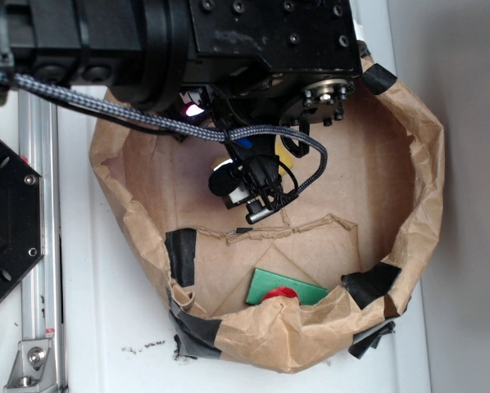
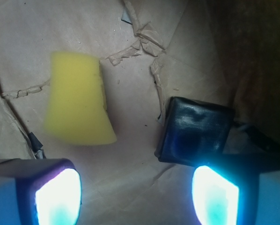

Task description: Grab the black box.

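My claw (image 2: 136,197) hangs with its two glowing blue-white fingers (image 2: 58,199) spread apart and nothing between them, low over the creased brown paper lining (image 2: 144,42) of the taped paper basin (image 1: 421,188) that sits on the white surface (image 1: 106,327). The small glossy black box with the wrinkled wrapping (image 2: 196,131) lies flat on that paper just ahead of my right finger and seems to meet its tip, while the soft yellow sponge block (image 2: 77,98) lies apart from it, ahead of my left finger. From the exterior view my arm hides the box and part of the sponge, and a flat green card with a red piece (image 1: 284,289) lies by the basin's near wall.
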Available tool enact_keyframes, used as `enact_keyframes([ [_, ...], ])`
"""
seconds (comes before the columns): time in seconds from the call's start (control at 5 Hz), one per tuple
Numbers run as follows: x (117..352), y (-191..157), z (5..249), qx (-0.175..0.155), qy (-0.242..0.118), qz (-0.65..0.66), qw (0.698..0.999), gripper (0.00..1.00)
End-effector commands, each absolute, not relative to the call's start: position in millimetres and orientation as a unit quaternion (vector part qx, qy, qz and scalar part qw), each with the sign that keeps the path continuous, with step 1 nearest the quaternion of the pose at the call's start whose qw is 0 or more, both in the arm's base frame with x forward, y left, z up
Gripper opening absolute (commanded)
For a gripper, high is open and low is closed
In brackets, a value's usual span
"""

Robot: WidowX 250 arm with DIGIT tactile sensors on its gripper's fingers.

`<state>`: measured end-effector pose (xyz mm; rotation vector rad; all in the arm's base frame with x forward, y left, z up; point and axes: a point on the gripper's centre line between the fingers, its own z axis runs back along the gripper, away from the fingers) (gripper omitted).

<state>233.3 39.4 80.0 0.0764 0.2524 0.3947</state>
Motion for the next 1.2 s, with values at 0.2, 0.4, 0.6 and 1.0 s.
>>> enact_keyframes([
  [0.2,212,90,49,0.085,0.095,0.240,0.962,1.00],
  [0.4,199,97,49,0.090,0.099,0.247,0.960,1.00],
  [0.6,193,105,51,0.091,0.093,0.257,0.958,1.00],
  [1.0,202,102,30,0.109,0.101,0.277,0.949,1.00],
])
